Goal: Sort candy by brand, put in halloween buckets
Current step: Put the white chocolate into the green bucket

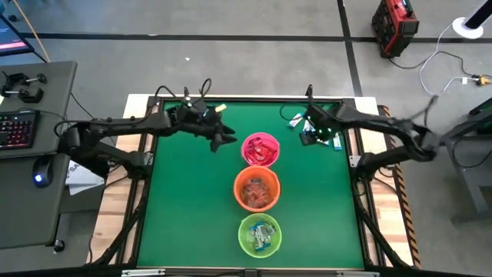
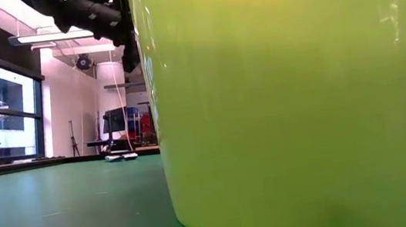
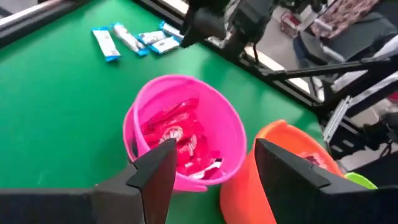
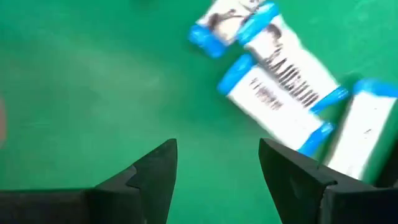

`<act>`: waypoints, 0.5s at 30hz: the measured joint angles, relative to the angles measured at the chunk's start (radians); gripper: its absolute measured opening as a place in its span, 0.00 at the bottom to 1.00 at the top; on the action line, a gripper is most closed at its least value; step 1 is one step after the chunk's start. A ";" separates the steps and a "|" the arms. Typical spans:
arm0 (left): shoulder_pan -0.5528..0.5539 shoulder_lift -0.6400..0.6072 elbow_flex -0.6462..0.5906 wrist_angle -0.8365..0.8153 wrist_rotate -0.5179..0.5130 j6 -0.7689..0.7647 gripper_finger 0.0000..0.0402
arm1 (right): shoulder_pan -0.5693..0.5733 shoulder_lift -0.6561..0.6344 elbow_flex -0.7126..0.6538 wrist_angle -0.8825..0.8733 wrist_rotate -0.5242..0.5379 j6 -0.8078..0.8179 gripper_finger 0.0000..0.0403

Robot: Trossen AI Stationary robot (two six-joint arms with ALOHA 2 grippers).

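Note:
Three buckets stand in a row down the middle of the green mat: pink (image 1: 260, 149) farthest, orange (image 1: 257, 188) in the middle, lime green (image 1: 260, 235) nearest. Red candies (image 3: 180, 140) lie in the pink bucket (image 3: 186, 124). My left gripper (image 1: 229, 140) hovers open and empty just left of the pink bucket's rim. A few blue-and-white candies (image 1: 304, 123) lie flat on the mat at the far right. Above them my right gripper (image 1: 314, 137) points down, open and empty, the candies (image 4: 280, 81) just beyond its fingers.
The green bucket (image 2: 294, 94) fills most of the low view. The mat is bare to the left and right of the bucket row. A desk with a keyboard (image 1: 17, 127) and mouse stands off the table's left side. Cables and a red case (image 1: 394, 25) lie on the floor beyond.

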 joint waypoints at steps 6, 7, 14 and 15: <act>0.045 0.000 -0.014 0.017 0.066 0.058 0.51 | -0.107 0.191 0.062 -0.012 0.014 -0.261 0.55; 0.051 0.000 -0.015 0.018 0.078 0.062 0.51 | -0.116 0.217 0.072 -0.016 0.015 -0.304 0.55; 0.077 0.000 -0.014 0.016 0.098 0.068 0.51 | -0.130 0.354 0.100 -0.082 0.096 -0.515 0.55; 0.077 0.000 -0.014 0.019 0.098 0.062 0.51 | -0.130 0.366 0.093 -0.082 0.098 -0.535 0.55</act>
